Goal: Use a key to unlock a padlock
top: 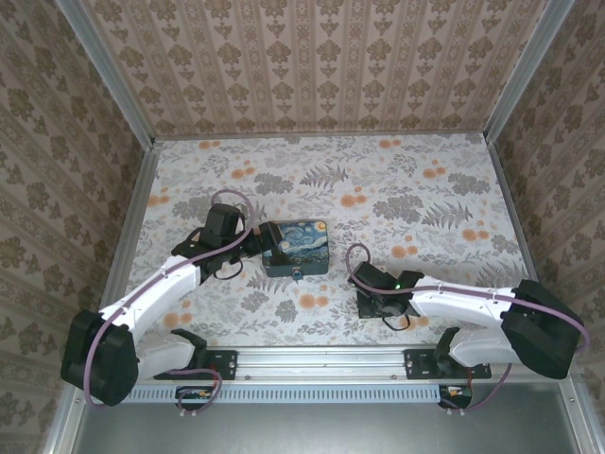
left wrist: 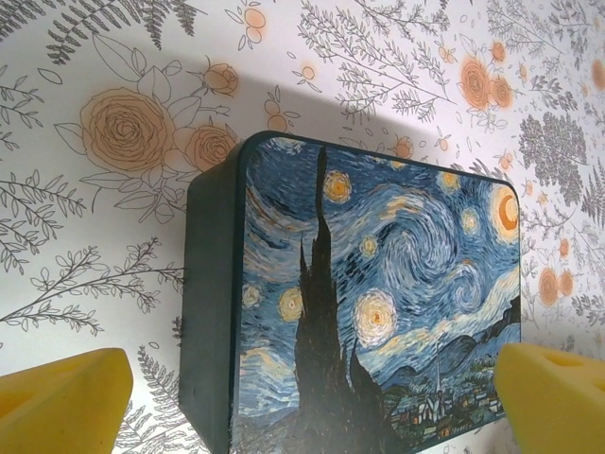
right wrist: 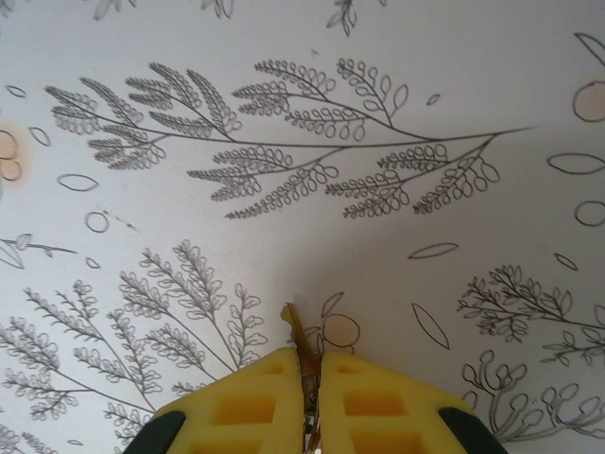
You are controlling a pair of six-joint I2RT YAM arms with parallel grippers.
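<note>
> Wondering what your right arm has actually got, and where's the lock?

From my seat, the key [right wrist: 295, 331] is pinched in the right gripper [right wrist: 304, 357]. The jaws are nearly together, with just that thin brownish metal sliver between the blocky yellow fingers [right wrist: 255, 402] and its tip poking out past them. It's over a bare bit of table [right wrist: 397, 85]; I can't tell if the tip touches the sheet. The padlock [top: 299, 274] is only a tiny dark speck in my top view, at the middle of the box's near wall, too small to say more. The right gripper sits off to the right of the box, well apart from it, and nothing lies between them.

> And the left?

The left gripper [left wrist: 302, 407] has its jaws thrown wide and grips nothing. Of its two yellow pads [left wrist: 61, 402], the left-hand one in that wrist's view is clear of the box [left wrist: 378, 284]; whether the other touches it I can't tell. The box is flat with rounded corners, dark teal walls and a swirly Starry Night print on the lid. The table sheet is grey ferns and orange blooms, and there's damask wallpaper [top: 302, 66] all round.
</note>
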